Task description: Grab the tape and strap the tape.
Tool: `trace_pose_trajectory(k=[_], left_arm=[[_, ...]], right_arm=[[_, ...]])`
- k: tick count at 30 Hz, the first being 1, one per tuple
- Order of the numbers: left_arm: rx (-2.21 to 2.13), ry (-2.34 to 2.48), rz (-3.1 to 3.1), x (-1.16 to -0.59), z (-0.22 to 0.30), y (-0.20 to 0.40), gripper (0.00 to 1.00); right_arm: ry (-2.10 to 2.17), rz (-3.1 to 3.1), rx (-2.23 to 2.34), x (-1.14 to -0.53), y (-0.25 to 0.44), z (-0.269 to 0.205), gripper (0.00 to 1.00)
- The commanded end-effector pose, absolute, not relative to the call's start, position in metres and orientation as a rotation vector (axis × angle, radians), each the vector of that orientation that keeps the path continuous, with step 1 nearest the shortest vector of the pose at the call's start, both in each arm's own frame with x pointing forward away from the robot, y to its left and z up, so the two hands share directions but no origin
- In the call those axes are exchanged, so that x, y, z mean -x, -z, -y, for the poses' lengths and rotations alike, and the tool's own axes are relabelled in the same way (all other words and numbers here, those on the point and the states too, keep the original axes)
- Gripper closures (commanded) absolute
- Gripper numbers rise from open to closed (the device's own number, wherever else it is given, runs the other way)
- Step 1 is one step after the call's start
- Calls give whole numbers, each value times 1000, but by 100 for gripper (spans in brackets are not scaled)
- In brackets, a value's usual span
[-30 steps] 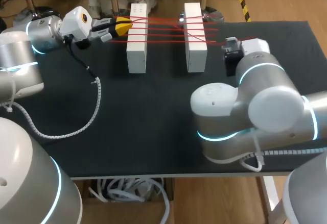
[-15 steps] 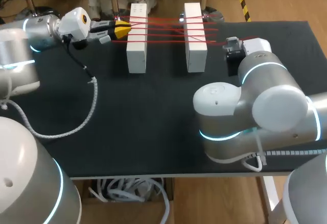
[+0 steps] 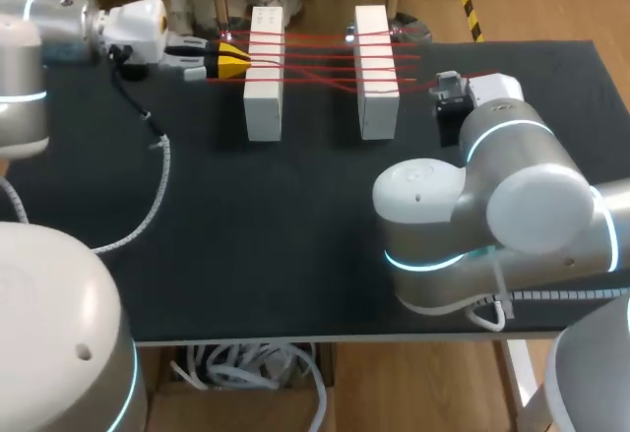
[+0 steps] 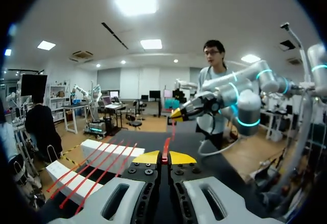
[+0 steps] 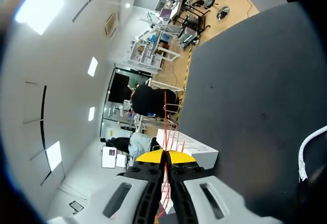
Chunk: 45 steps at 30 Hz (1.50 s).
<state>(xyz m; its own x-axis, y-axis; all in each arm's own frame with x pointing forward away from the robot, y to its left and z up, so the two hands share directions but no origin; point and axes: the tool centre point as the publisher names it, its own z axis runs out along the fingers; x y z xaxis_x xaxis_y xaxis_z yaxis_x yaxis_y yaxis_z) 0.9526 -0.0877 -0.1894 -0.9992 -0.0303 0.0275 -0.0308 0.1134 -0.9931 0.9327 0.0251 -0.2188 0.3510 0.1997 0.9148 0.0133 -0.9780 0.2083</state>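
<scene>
Two white blocks (image 3: 263, 73) (image 3: 375, 70) stand upright at the back of the table, and several strands of red tape (image 3: 315, 57) run across them. My left gripper (image 3: 231, 58) sits just left of the left block, shut on the tape. In the left wrist view the tape (image 4: 166, 146) passes between the yellow tips of my left gripper (image 4: 164, 157) toward my other arm's gripper (image 4: 179, 114). My right gripper (image 5: 167, 156) is shut on a tape strand that leads to a white block (image 5: 190, 146). In the head view the right arm (image 3: 512, 156) hides its fingers.
A black mat (image 3: 276, 235) covers the table. A white coiled cable (image 3: 157, 181) hangs from the left arm over the mat's left part. The bulky right arm fills the right front. The table's front edge (image 3: 295, 339) is near.
The left arm has swung back and to the left, and its gripper now points more level at the left block. Its cable shifted left. The right arm has barely moved.
</scene>
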Motion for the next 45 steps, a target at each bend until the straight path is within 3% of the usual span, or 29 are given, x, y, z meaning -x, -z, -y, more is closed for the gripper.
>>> trace_pose_trajectory(k=[1,19,45], left_arm=[[-396,-985,3016,-951,101,182,100],[-28,-323,3327,-938,131,179,100],[12,-546,3169,-934,140,185,100]], right_arm=[[-1683,-202,-2452,-933,216,-23,100],[-1683,-202,-2452,-933,216,-23,100],[-1683,-202,-2452,-933,216,-23,100]])
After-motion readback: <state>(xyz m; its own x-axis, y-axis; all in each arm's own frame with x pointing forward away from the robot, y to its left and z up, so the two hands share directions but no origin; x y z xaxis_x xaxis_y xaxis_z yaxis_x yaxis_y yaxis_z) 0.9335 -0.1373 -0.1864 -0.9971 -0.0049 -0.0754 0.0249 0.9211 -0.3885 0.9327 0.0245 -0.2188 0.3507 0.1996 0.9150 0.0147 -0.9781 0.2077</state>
